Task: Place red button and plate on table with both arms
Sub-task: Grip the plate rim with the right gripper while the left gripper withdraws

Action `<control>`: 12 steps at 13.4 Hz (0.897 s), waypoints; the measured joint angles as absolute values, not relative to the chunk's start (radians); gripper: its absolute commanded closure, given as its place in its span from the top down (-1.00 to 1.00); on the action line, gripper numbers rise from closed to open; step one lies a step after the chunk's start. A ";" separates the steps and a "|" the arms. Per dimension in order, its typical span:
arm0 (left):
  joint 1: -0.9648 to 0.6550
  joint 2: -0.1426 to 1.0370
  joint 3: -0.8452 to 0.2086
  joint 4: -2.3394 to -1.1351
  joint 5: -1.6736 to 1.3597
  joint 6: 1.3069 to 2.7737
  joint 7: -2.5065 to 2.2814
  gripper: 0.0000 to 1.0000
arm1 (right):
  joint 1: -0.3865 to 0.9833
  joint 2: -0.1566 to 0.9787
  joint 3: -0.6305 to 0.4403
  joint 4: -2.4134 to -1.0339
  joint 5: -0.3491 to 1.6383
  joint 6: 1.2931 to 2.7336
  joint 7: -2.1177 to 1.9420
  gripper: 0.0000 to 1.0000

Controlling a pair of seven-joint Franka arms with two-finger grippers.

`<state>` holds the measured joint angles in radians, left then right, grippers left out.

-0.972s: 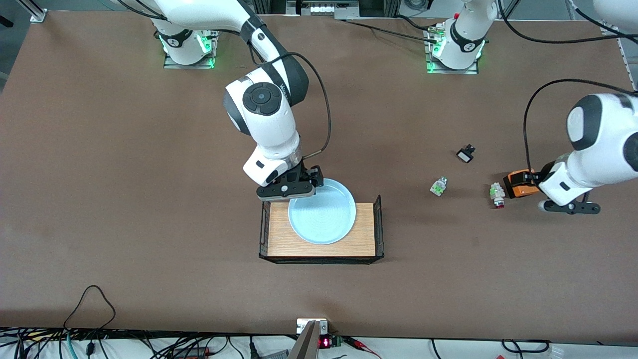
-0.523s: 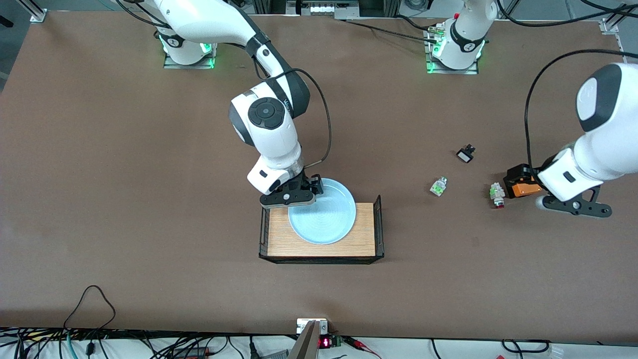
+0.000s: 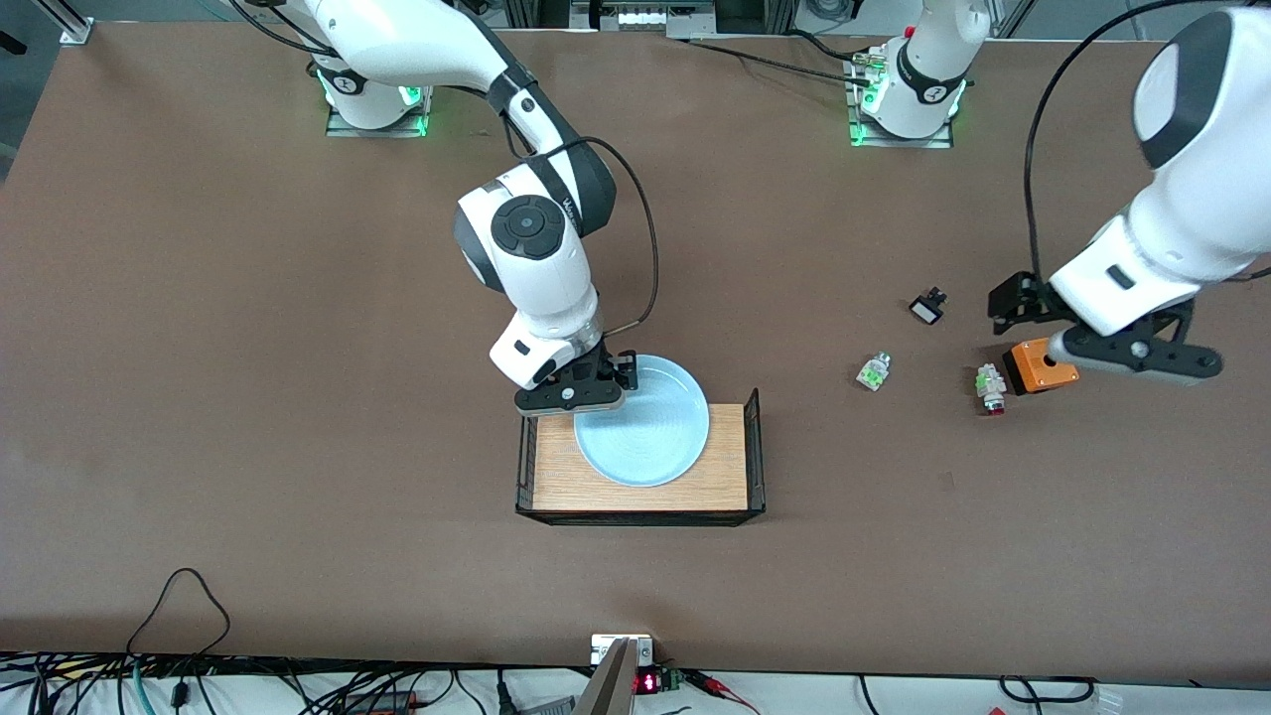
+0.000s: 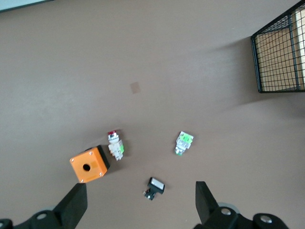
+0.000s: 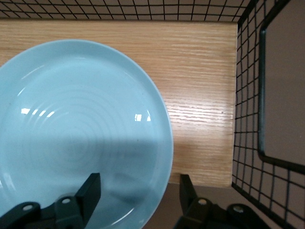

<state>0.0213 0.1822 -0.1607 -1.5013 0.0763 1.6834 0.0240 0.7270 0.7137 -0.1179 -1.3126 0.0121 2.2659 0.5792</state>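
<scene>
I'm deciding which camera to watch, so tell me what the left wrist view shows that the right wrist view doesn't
Only the left wrist view: the red button (the orange box), two white-green pieces, a small black part, all on the table, under the open left gripper.
Only the right wrist view: the plate on the rack's wooden floor, its rim between the right gripper's spread fingers.
Both: the rack's black wire side.

The right hand (image 3: 581, 389) hides part of the plate (image 3: 650, 432) rim in the front view.
</scene>
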 measured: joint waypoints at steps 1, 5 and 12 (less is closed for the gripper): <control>0.026 0.173 -0.154 -1.502 0.056 1.682 0.022 1.00 | 0.727 0.714 -0.118 -1.312 0.012 2.261 0.579 0.13; 0.053 0.169 -0.151 -1.517 0.002 1.717 -0.009 1.00 | 0.725 0.714 -0.118 -1.312 0.012 2.253 0.579 -0.37; 0.059 0.147 -0.151 -1.526 -0.003 1.716 -0.017 1.00 | 0.726 0.712 -0.117 -1.309 0.072 2.202 0.578 -1.00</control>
